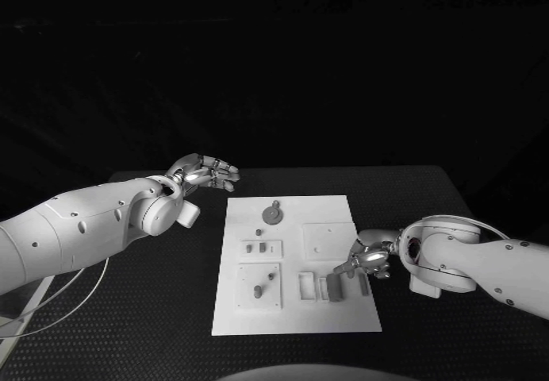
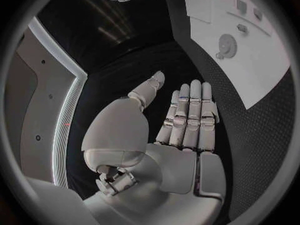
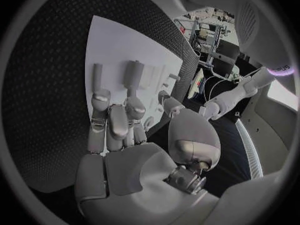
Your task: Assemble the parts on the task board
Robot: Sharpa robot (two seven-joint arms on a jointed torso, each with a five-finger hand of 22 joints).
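Lying in the middle of the black table (image 1: 171,302), the white board (image 1: 295,266) carries several small grey parts: a round toothed gear (image 1: 272,213) near its far end, two short pegs (image 1: 254,248) in a slot plate below that, two more pieces (image 1: 264,286) on a square plate at the near left, and two upright bars (image 1: 334,286) toward the near right. The right hand (image 1: 368,260) hangs over the board's right edge, just beside those bars; in the right wrist view its fingers (image 3: 112,122) stretch forward, loosely side by side, with their tips over the bars (image 3: 131,77) and nothing between them, though whether a fingertip touches a bar I cannot tell. The left hand (image 1: 204,173) is raised off the board's far left corner, well apart from the parts; the left wrist view shows its fingers (image 2: 190,115) straight and lying together, thumb (image 2: 147,91) spread aside, palm bare, with the gear (image 2: 226,46) on the board (image 2: 262,80) beyond.
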